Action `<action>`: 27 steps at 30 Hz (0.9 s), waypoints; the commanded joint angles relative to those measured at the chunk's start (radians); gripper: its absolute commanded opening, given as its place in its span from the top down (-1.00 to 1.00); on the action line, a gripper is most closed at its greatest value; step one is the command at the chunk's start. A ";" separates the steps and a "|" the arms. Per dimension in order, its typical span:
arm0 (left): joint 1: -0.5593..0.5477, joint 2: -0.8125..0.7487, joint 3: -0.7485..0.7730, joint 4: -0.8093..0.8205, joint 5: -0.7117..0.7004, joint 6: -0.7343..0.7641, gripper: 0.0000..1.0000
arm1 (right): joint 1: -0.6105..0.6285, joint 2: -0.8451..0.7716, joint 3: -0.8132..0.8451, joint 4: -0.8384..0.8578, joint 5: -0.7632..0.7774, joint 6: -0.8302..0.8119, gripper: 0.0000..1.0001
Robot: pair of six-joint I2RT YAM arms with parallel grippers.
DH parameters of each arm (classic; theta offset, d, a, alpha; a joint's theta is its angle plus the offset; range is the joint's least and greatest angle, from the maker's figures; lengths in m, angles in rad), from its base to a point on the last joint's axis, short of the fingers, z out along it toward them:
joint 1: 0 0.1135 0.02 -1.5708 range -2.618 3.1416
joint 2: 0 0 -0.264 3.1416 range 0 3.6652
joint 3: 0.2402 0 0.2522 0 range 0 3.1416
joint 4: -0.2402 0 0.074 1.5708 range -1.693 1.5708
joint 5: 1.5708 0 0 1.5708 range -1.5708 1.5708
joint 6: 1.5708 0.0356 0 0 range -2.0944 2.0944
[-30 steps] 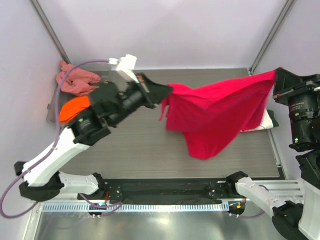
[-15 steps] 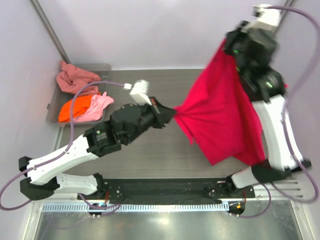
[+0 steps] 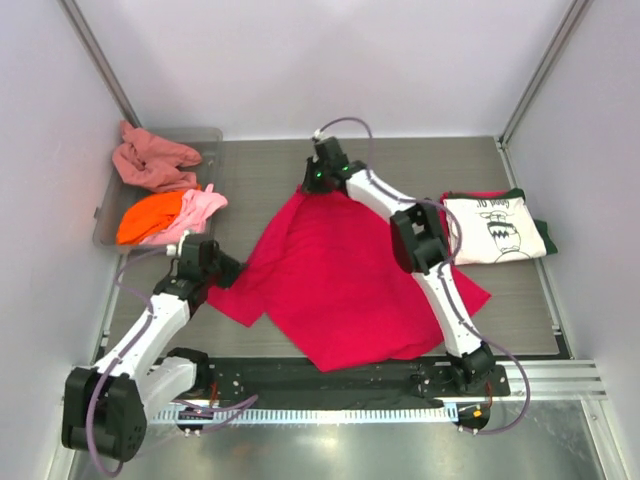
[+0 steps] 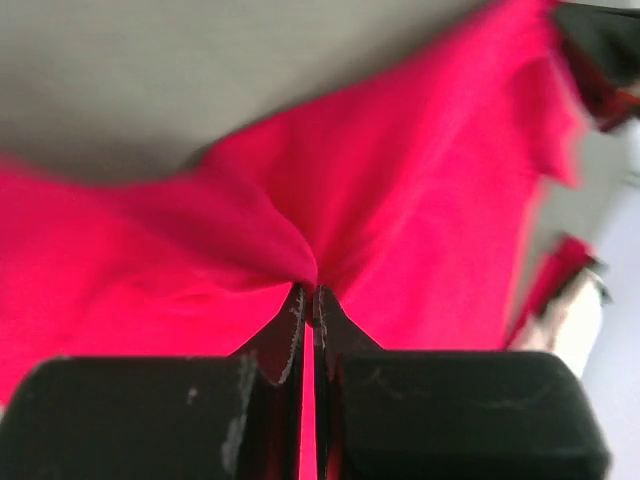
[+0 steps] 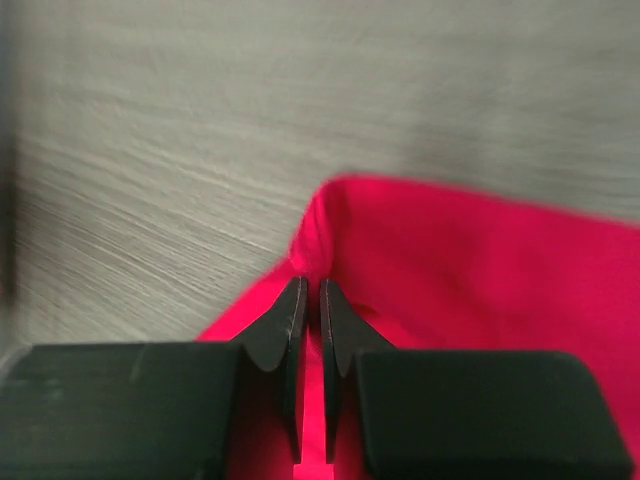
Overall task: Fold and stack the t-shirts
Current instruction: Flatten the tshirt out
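Crimson t-shirt (image 3: 345,285) spread on table (image 3: 262,168), left tool (image 3: 228,272) at its left corner, right tool (image 3: 312,186) at far corner

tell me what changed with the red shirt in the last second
The red t-shirt, stretched in the air between the arms a second ago, has come down and lies spread on the table. The left gripper drew back to the near left and the right gripper swung to the far middle. Both stay shut on it. The cream shirt and the bin stayed put.

1. Bright, even, diffuse light filled the overhead view; shadows were faint.
2. Both wrist views were soft: the crimson-red cloth t-shirt (image 4: 400,200) blurred rightward, the grey wood-grain surface (image 5: 200,150) streaked.
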State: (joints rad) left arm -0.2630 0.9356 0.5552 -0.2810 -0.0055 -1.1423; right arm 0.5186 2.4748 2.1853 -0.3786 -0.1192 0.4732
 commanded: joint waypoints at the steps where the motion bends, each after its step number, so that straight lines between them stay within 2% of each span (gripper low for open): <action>1: 0.106 0.020 -0.067 0.118 0.174 0.003 0.99 | 0.037 0.002 0.136 0.139 -0.068 0.059 0.98; 4: 0.127 0.023 -0.066 0.091 0.141 0.042 0.99 | 0.050 0.029 0.114 0.181 -0.106 0.053 0.97; 5: 0.127 0.023 -0.061 0.080 0.125 0.053 1.00 | 0.052 0.026 0.100 0.191 -0.128 0.048 0.90; 6: 0.127 0.017 -0.051 0.057 0.112 0.058 0.99 | 0.051 0.001 0.068 0.193 -0.131 0.032 0.23; 7: 0.128 0.012 -0.046 0.045 0.098 0.065 1.00 | 0.050 -0.022 0.041 0.195 -0.126 0.018 -0.12; 9: 0.127 0.003 -0.022 0.004 0.041 0.093 0.97 | 0.052 -0.095 -0.087 0.201 -0.073 -0.014 -0.49; 11: 0.127 -0.011 -0.009 -0.026 -0.032 0.108 0.94 | 0.050 -0.233 -0.192 0.214 -0.031 -0.063 -0.59; 12: 0.127 -0.014 -0.005 -0.035 -0.051 0.124 0.93 | 0.050 -0.284 -0.302 0.216 0.024 -0.070 -0.64; 14: 0.130 -0.012 0.005 -0.049 -0.076 0.127 0.92 | 0.049 -0.443 -0.484 0.216 0.073 -0.081 -0.65; 15: 0.133 -0.011 0.005 -0.044 -0.077 0.121 0.92 | 0.049 -0.495 -0.548 0.214 0.152 -0.071 -0.65; 16: 0.134 0.000 0.005 -0.040 -0.077 0.118 0.93 | 0.049 -0.613 -0.611 0.190 0.194 -0.041 -0.65; 17: 0.136 0.006 0.003 -0.037 -0.077 0.113 0.93 | 0.047 -0.666 -0.739 0.172 0.238 -0.016 -0.65; 18: 0.137 0.012 0.002 -0.032 -0.079 0.104 0.93 | 0.049 -0.725 -0.798 0.108 0.397 0.023 -0.65; 22: 0.139 0.035 0.000 -0.027 -0.091 0.107 0.94 | 0.047 -0.986 -1.082 -0.033 0.698 0.200 -0.57; 23: 0.139 0.031 -0.001 -0.026 -0.096 0.108 0.93 | 0.044 -1.046 -1.190 -0.048 0.722 0.224 -0.55; 25: 0.140 0.023 -0.008 -0.030 -0.119 0.110 0.89 | 0.032 -1.196 -1.284 -0.091 0.763 0.249 -0.55; 27: 0.140 0.000 -0.014 -0.033 -0.131 0.115 0.87 | -0.018 -1.307 -1.393 -0.106 0.707 0.234 -0.56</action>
State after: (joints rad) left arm -0.1295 0.9657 0.5293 -0.3161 -0.0875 -1.0420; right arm 0.5426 1.2778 0.9031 -0.3870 0.4763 0.6445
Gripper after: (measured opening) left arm 0.060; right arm 0.777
